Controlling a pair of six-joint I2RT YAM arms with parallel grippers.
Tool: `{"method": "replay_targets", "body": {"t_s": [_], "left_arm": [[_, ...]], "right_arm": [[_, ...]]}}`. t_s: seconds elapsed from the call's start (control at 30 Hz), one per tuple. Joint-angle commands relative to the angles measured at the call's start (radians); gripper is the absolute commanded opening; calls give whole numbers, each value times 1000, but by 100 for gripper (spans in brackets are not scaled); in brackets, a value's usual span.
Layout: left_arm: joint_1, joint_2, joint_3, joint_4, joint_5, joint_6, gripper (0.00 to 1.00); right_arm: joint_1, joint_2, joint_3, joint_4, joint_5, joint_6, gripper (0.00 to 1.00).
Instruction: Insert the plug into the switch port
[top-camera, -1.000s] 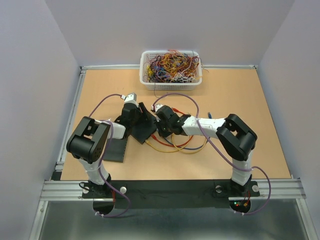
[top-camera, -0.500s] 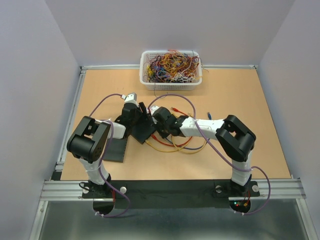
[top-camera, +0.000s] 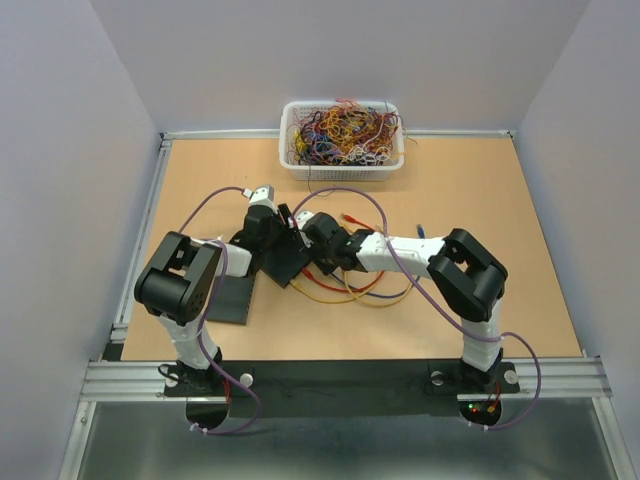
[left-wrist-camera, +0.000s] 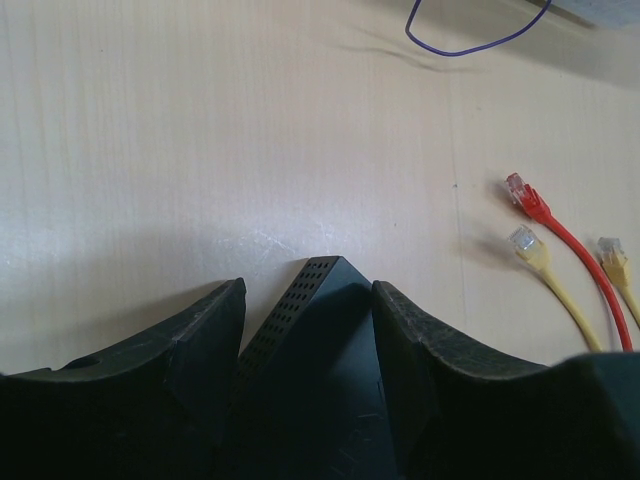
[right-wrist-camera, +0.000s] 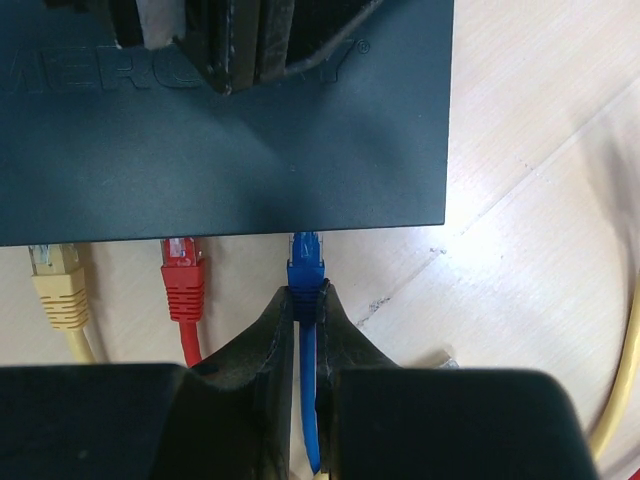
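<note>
The black network switch (right-wrist-camera: 230, 130) fills the top of the right wrist view; it also shows tilted mid-table in the top view (top-camera: 287, 255). My right gripper (right-wrist-camera: 307, 300) is shut on the blue plug (right-wrist-camera: 305, 268), whose tip meets the switch's front edge. A red plug (right-wrist-camera: 183, 275) and a yellow plug (right-wrist-camera: 57, 282) sit in ports to its left. My left gripper (left-wrist-camera: 308, 300) is part open around the switch (left-wrist-camera: 320, 370), a corner poking out between the fingers. In the top view the two grippers meet at the switch, the left (top-camera: 285, 232) and the right (top-camera: 318, 252).
A white basket (top-camera: 342, 160) of tangled cables stands at the back. Loose red (left-wrist-camera: 540, 215) and yellow (left-wrist-camera: 535, 258) cable ends lie on the table to the right in the left wrist view. A second black switch (top-camera: 224, 298) lies at the left. Cables loop under the right arm.
My right gripper has turned a little at the switch with the blue plug. The left gripper and the switch have stayed put.
</note>
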Motion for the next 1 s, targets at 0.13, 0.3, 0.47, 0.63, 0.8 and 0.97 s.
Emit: {"method": "replay_targets", "body": {"t_s": [0.13, 0.3, 0.47, 0.63, 0.8, 0.97], "left_arm": [[-20, 60, -22, -176, 72, -10, 64], [-20, 63, -20, -177, 76, -11, 64], [-20, 70, -17, -177, 80, -11, 64], [-18, 71, -16, -177, 80, -10, 63], [-20, 71, -17, -176, 80, -10, 64], [-20, 65, -23, -171, 77, -15, 63]], "right_arm": [[25, 14, 75, 197, -22, 7, 0], [24, 16, 70, 200, -11, 9, 0], [24, 16, 58, 211, -14, 35, 0], [24, 8, 41, 211, -28, 61, 0], [25, 1, 30, 243, -25, 73, 0], [25, -6, 13, 254, -23, 93, 1]]}}
